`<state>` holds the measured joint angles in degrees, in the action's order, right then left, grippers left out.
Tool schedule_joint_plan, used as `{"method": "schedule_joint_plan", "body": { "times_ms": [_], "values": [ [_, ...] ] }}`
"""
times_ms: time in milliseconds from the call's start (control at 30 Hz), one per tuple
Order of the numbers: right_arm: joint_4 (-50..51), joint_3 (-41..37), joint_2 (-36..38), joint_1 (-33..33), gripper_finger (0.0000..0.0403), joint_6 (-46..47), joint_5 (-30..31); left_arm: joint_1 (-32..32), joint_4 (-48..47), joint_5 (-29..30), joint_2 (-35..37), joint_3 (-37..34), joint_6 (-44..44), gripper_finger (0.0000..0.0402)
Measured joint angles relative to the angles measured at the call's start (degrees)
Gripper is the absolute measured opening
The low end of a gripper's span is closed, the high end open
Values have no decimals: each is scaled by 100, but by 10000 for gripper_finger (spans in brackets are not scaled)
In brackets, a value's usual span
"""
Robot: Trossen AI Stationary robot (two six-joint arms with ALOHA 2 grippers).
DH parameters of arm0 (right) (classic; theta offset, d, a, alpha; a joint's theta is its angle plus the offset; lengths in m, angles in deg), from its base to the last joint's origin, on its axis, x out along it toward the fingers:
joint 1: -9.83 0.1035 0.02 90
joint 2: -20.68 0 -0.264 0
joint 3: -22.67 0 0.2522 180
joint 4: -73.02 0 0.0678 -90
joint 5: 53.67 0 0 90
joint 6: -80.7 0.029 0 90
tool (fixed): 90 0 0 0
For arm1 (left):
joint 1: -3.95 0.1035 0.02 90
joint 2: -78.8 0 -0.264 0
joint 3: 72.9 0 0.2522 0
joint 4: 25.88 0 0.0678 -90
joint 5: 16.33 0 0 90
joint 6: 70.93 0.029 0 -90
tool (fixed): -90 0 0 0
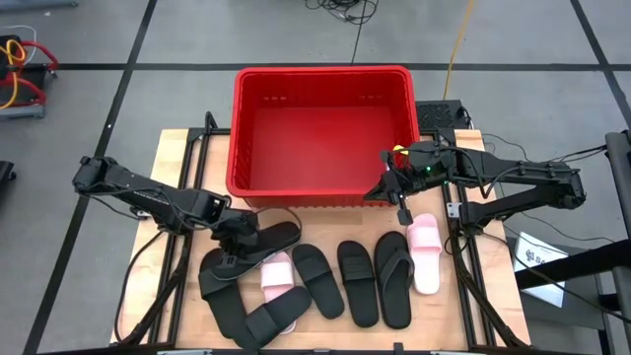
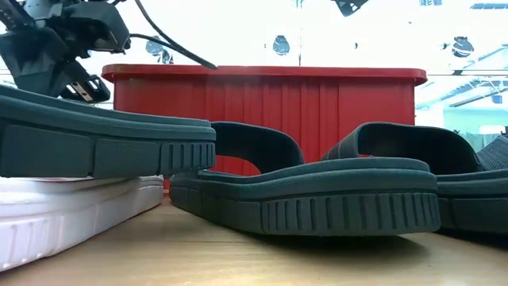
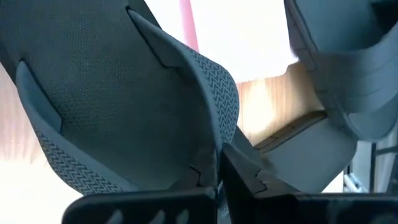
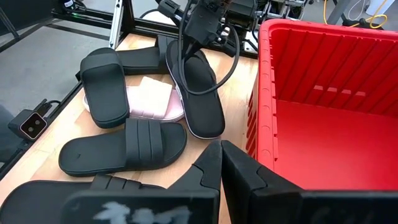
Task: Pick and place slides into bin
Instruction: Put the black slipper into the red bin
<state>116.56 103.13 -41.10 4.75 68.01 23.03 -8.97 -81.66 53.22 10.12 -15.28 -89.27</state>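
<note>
The left hand [image 1: 234, 240] is clamped on a black flip-flop [image 1: 258, 240] at lower left — the right hand [image 1: 398, 189], closed and empty, is held at the red bin [image 1: 320, 73]'s right front edge.

- Pink slide [image 1: 275, 275] lies half covered by black slides.
- Left gripper [image 1: 234, 240] hides part of a flip-flop [image 1: 264, 240].
- Low view cuts off the near soles [image 2: 95, 143].

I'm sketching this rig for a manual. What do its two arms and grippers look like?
Both arms are dark, slim and jointed, with black cables running along them. The left gripper and right gripper each end in two dark, wedge-shaped fingers. A small green light glows near the right wrist.
</note>
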Motion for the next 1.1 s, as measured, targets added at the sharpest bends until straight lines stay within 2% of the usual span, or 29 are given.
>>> {"method": "schedule_joint_plan", "body": {
  "times_ms": [233, 433, 567, 833, 1100],
  "values": [
    [-2, 0, -2, 0, 0, 0, 0, 2, 48, -33, 0, 189, -275, 1],
    [0, -1, -2, 0, 0, 0, -2, 2, 6, -24, 0, 658, -421, 1],
    [0, 0, -2, 0, 0, -2, -2, 2, -183, 7, 0, 1212, -467, 0],
    [0, 0, -2, 0, 0, -35, -2, -19, -1139, 532, 0, 2560, -316, 0],
    [0, -1, -2, 0, 0, -48, -2, -121, -1690, 729, 0, 3737, -251, 0]
  ]
}}
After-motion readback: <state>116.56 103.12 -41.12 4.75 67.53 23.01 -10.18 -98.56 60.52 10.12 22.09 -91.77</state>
